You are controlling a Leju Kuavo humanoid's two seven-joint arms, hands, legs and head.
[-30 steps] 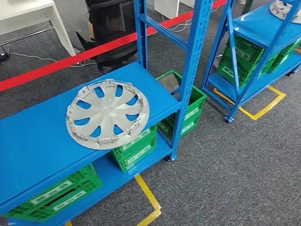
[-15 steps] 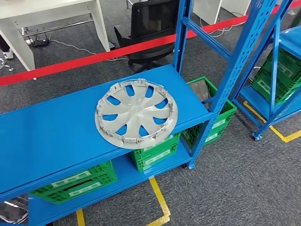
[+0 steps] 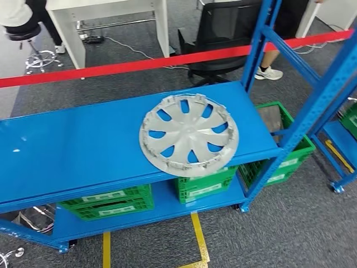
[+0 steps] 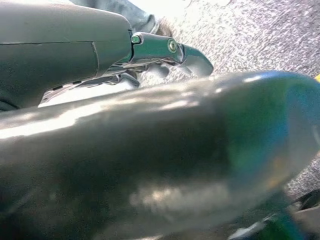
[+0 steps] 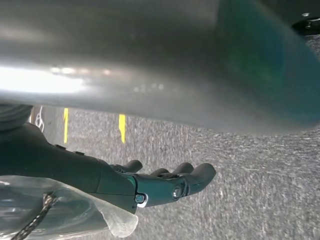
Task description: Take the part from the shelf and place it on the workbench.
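L robot hand [image 4: 113,55], wrist view: fingers [image 4: 188,55] run out nearly straight over grey carpet [image 4: 264,30], nothing in them, so apart & empty; a thick blurred grey bar crosses most of that frame, can't tell what it is. R robot hand [image 5: 151,185], wrist view: dark fingers [image 5: 196,175] stretched out together-ish but not curled, holding nothing, open over carpet w/ yellow floor tape [image 5: 122,127] behind; clear plastic wrap at the wrist.

Head view: part [image 3: 189,135] = silver wheel cover w/ spokes & cut-outs, lying flat on the blue shelf [image 3: 84,151], toward the shelf's R half, its near rim at the front edge, maybe slightly over it. Nothing touching it.

Under the shelf, lower deck holds green crates [image 3: 109,202], one just below the part [image 3: 206,187], others to the L of that one. Yellow tape [image 3: 199,237] on carpet in front of the rack. Behind the shelf: red barrier band [image 3: 126,68] across the frame, black chair [image 3: 227,33], white desk [image 3: 105,17], a person's leg & shoe [image 3: 269,72] far R, stool [image 3: 25,33] far L. Second blue rack w/ green crate at R edge [image 3: 347,120].
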